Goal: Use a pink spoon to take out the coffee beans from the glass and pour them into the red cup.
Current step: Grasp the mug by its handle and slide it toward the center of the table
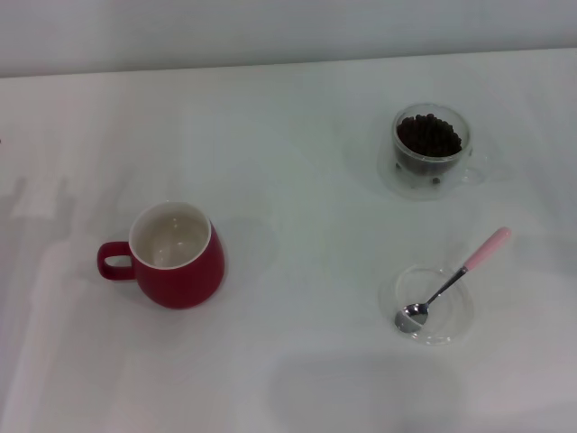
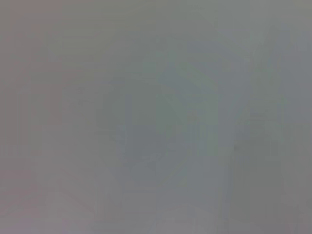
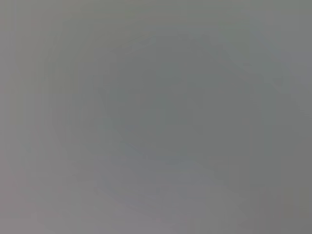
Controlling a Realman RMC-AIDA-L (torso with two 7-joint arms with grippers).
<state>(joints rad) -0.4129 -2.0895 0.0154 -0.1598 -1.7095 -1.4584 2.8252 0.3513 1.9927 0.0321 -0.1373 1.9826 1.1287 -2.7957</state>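
Note:
In the head view the red cup (image 1: 177, 255) stands upright on the left of the white table, its loop handle pointing left, its off-white inside empty. The glass (image 1: 431, 151) stands at the back right, filled with dark coffee beans (image 1: 429, 136). The pink spoon (image 1: 453, 279) lies nearer the front right, its metal bowl resting in a flat clear dish (image 1: 451, 320) and its pink handle pointing up and to the right over the rim. Neither gripper shows in any view. Both wrist views show only a plain grey surface.
The white table (image 1: 297, 180) reaches a pale back wall at the far edge. Open tabletop lies between the red cup and the glass, and along the front.

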